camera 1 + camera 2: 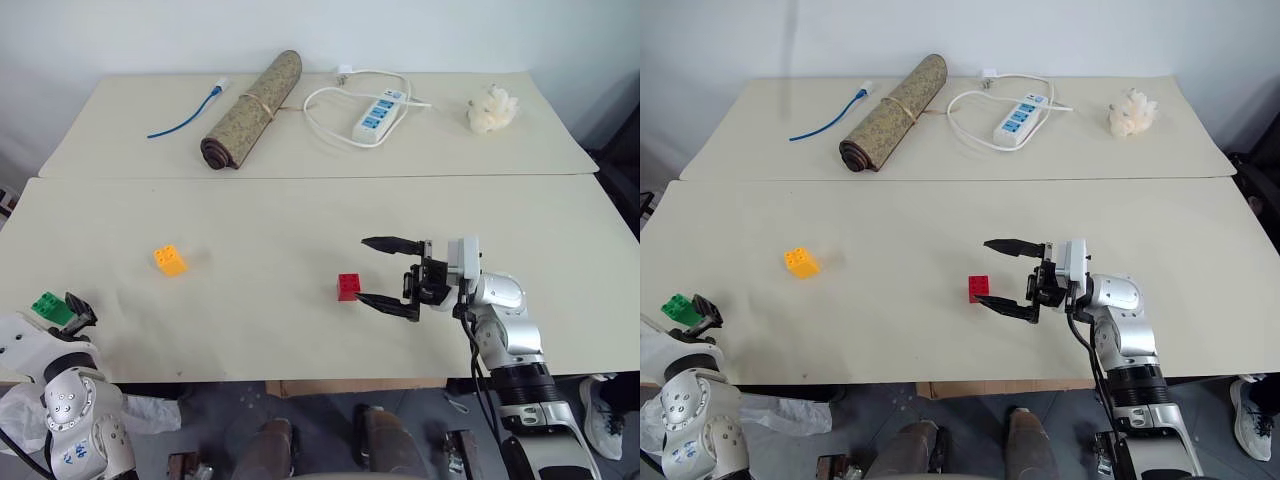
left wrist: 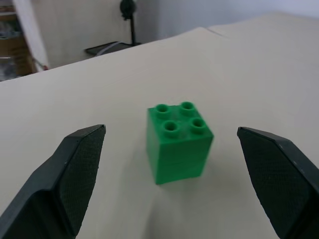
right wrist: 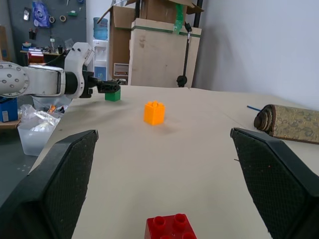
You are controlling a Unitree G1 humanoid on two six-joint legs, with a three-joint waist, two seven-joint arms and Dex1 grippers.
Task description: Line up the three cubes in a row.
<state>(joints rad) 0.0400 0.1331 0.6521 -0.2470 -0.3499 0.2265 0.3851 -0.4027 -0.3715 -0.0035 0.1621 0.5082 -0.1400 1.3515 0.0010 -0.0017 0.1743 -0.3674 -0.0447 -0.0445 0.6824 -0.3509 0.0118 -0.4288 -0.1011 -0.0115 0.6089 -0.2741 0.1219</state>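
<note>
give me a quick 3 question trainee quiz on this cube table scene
1. True or false: the left gripper is shut on the green cube.
2. Which cube lies nearest the right gripper? A red B yellow-orange C green
3. Fill in: the rolled mat lies on the ___ table.

Key:
1. False; its fingers stand open on either side of it.
2. A, the red cube.
3. Far.
</note>
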